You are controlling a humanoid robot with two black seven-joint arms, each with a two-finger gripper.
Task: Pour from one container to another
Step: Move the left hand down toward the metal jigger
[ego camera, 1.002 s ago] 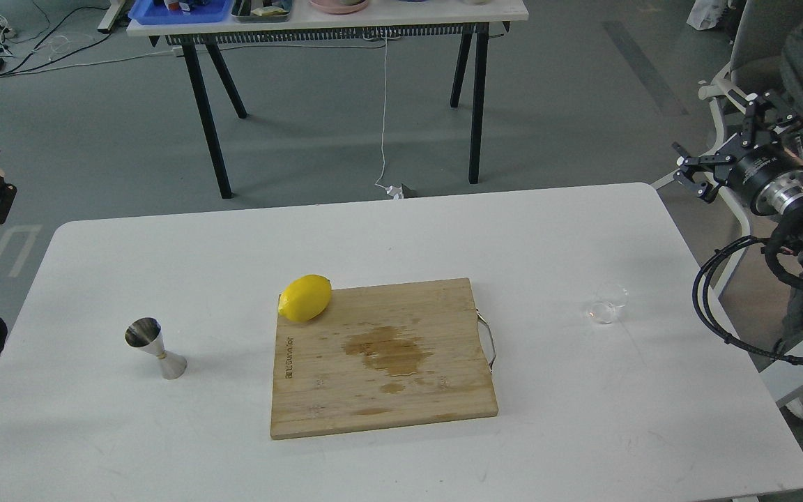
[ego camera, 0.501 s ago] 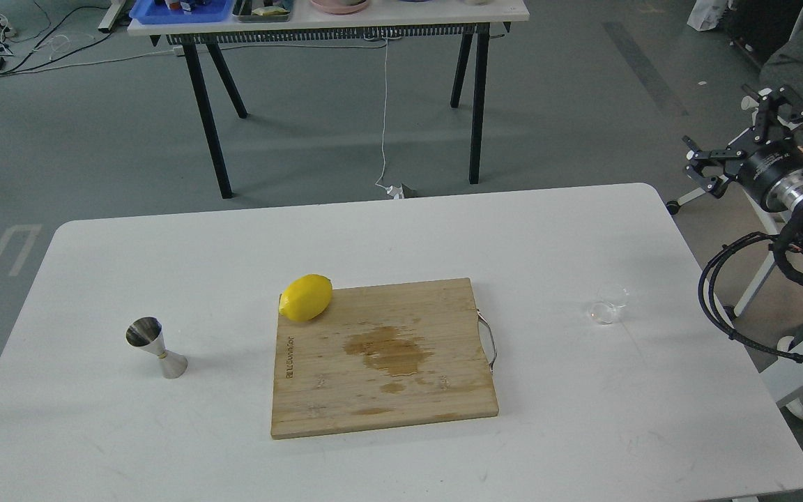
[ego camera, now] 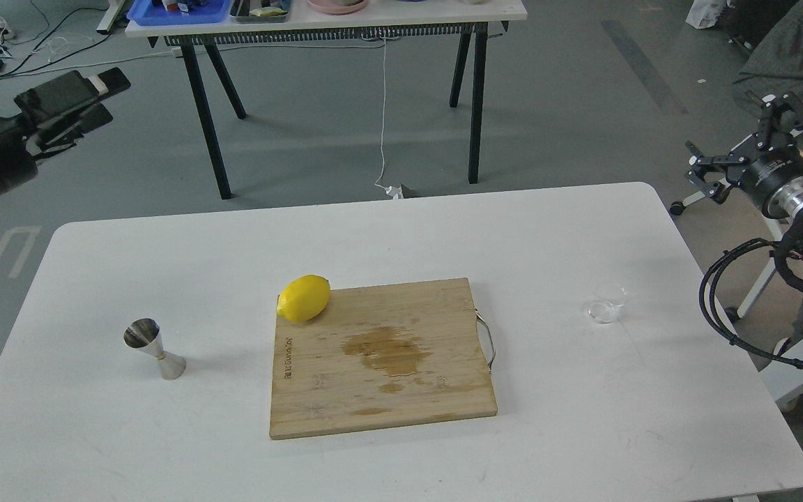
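Clear glass is what you are after: the small glass cup point(ego camera: 606, 308) stands upright on the right side of the white bench point(ego camera: 387, 230), and nothing holds it. What has changed is on the other side. Half a second ago your left arm was mostly out of view; now the left gripper point(ego camera: 98, 90) shows at the far left, raised off the bench beyond its far edge, its fingers seen too dark and close together for you to tell the jaws' state. The right gripper point(ego camera: 746, 143) has barely shifted, jaws spread wide and empty, hanging off the bench's far right corner.

The cup sits near of those right jaws and well apart from them. The steel jigger point(ego camera: 153, 348) stands on the left, tilted in view, well apart and near of the left jaws, with the wooden cutting board point(ego camera: 380, 362) and lemon point(ego camera: 304, 298) between the two vessels. Judging by this, the reach has only begun.
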